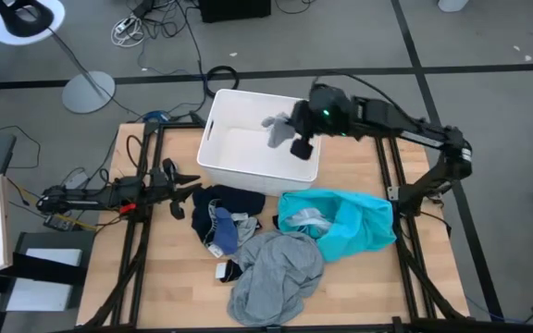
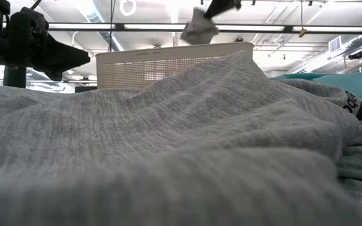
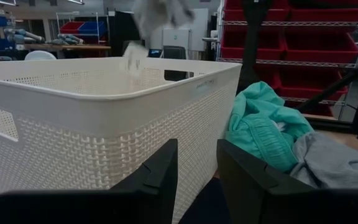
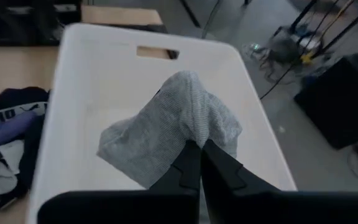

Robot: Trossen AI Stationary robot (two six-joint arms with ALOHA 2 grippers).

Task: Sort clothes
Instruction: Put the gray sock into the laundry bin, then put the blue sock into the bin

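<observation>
My right gripper (image 1: 291,132) is over the white bin (image 1: 225,157), shut on a small grey sock (image 4: 166,134); the sock also shows in the high view (image 1: 276,129) and at the top of the low view (image 2: 200,28). My left gripper (image 1: 176,190) is open and empty, low beside the bin's near left corner, next to the dark navy pieces (image 1: 229,202). The turquoise garment (image 1: 350,222) and the large grey shirt (image 1: 276,268) lie crumpled on the table. A small dark and white sock (image 1: 226,270) lies at the shirt's left edge. My right gripper pinches a raised fold of the grey sock (image 4: 194,138) between its two fingers. The sock drapes forward and down from the fingertips (image 4: 188,158), slack, lifted clear above the bin's floor.
The bin's floor (image 4: 104,87) shows bare white under the sock. In the left wrist view the bin's wall (image 3: 104,124) stands close ahead, with the turquoise garment (image 3: 263,124) beside it. The grey shirt (image 2: 168,144) fills the low view. Cables and a lamp base lie on the floor beyond the table.
</observation>
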